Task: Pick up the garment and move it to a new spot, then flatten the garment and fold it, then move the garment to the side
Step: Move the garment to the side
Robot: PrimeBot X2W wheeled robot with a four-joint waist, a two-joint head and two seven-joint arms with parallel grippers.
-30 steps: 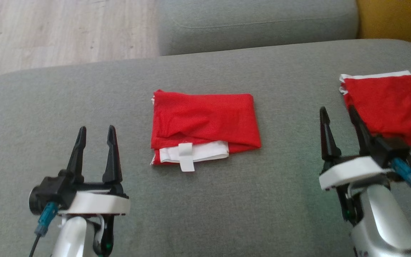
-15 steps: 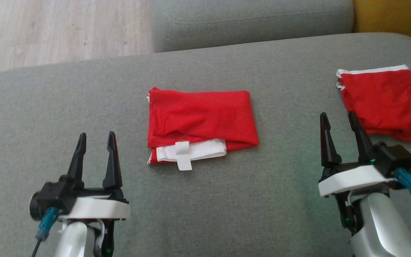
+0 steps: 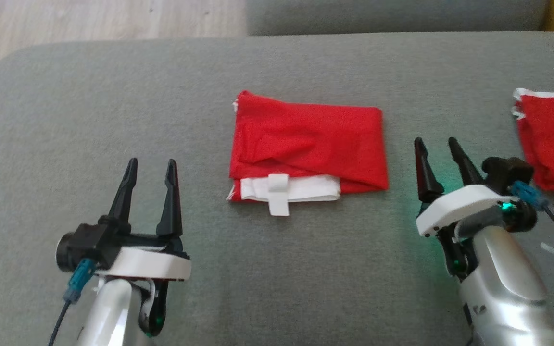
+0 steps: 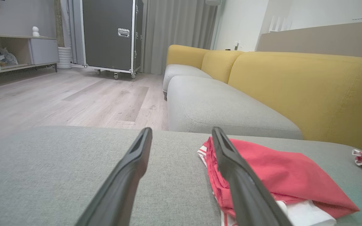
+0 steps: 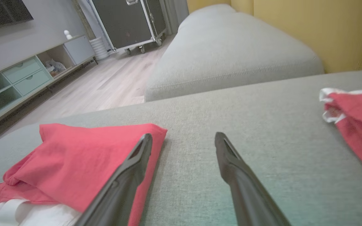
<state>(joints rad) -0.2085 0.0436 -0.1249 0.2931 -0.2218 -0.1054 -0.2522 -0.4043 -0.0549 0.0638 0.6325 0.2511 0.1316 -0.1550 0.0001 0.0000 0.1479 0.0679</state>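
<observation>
A red garment [image 3: 308, 142] with a white band along its near edge lies folded in the middle of the grey cushion [image 3: 113, 110]; it also appears in the left wrist view [image 4: 278, 175] and the right wrist view [image 5: 80, 163]. My left gripper [image 3: 152, 163] stands open to the garment's lower left, apart from it, with nothing between its fingers. To the garment's right, my right gripper [image 3: 434, 142] is open and empty too, a short way off the cloth's edge.
A second red garment [image 3: 553, 137] with white trim lies at the cushion's far right edge. Another grey seat cushion [image 3: 392, 17] sits behind, with a yellow backrest [image 4: 300, 84] to the right. Wooden floor [image 3: 89, 19] lies beyond the left side.
The camera has shifted, so the whole scene sits further right and higher. My right gripper has pulled back from the second garment toward the folded one. Both grippers stay open.
</observation>
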